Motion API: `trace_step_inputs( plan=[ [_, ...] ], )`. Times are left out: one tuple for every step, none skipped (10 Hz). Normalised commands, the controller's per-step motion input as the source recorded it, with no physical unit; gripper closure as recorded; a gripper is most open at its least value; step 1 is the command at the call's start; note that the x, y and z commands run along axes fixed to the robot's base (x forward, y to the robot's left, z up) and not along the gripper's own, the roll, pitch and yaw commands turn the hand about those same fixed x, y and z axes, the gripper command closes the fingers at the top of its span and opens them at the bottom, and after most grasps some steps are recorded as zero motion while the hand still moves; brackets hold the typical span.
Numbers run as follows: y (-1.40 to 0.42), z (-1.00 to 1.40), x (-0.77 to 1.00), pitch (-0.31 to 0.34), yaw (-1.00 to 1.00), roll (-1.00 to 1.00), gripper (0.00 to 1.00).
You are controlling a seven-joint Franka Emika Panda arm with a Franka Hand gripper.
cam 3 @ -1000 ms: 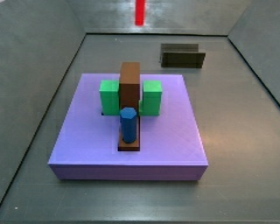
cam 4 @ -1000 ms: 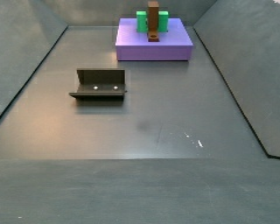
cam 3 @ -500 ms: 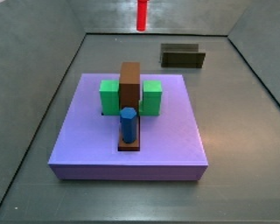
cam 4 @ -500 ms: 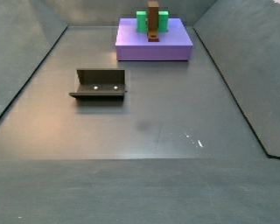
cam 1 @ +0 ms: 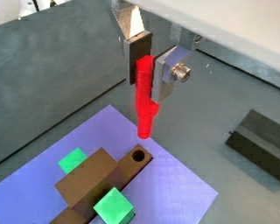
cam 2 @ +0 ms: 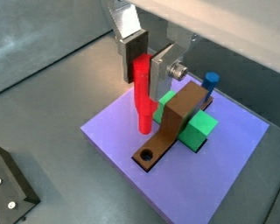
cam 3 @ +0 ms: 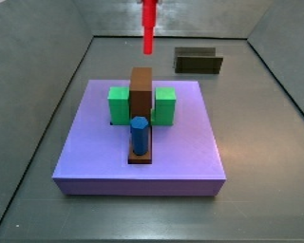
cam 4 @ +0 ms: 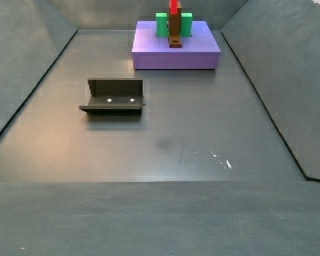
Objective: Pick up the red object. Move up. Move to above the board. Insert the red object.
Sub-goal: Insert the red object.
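My gripper (cam 1: 150, 74) is shut on the upper end of the red object (cam 1: 145, 105), a thin red peg that hangs upright; both wrist views show this (cam 2: 143, 96). The peg's lower tip is above the board (cam 2: 178, 122) and apart from it, close to the open hole (cam 2: 146, 157) at the board's end. In a side view the peg (cam 3: 148, 28) hangs down from the frame's top, beyond the board (cam 3: 142, 93); the gripper is out of frame there. A blue peg (cam 3: 140, 135) stands in the board's other end.
The board lies on a lavender slab (cam 3: 180, 161) between two green cubes (cam 3: 119, 106) (cam 3: 165, 106). The dark fixture (cam 4: 113, 97) stands on the grey floor away from the slab and also shows in a side view (cam 3: 199, 62). Grey walls enclose the floor.
The red peg has come lower in a side view and now shows in front of the board in the other. The board, slab and fixture have not moved.
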Motion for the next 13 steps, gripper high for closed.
trace_step_inputs(
  plan=[
    [0.0,-0.26,0.0,-0.017,0.0,0.0,1.0],
    [0.0,-0.14,0.0,0.0,0.0,0.0,1.0],
    [0.02,0.0,-0.01,0.0,0.0,0.0,1.0],
    [0.0,-0.02,-0.01,0.0,0.0,0.0,1.0],
    [0.0,-0.01,0.0,0.0,0.0,0.02,1.0],
    [0.0,-0.01,0.0,0.0,0.0,0.04,1.0],
    [0.0,-0.1,-0.01,0.0,0.0,0.07,1.0],
    [0.0,-0.19,0.0,0.0,0.0,0.09,1.0],
    [0.0,-0.23,0.0,0.0,0.0,0.11,1.0],
    [0.0,-0.23,0.0,0.0,0.0,0.16,1.0],
    [0.0,-0.25,0.0,0.0,0.0,0.2,1.0],
    [-0.03,-0.27,0.1,0.0,0.0,0.14,1.0],
    [-0.03,-0.33,0.21,-0.031,0.0,0.1,1.0]
  ],
)
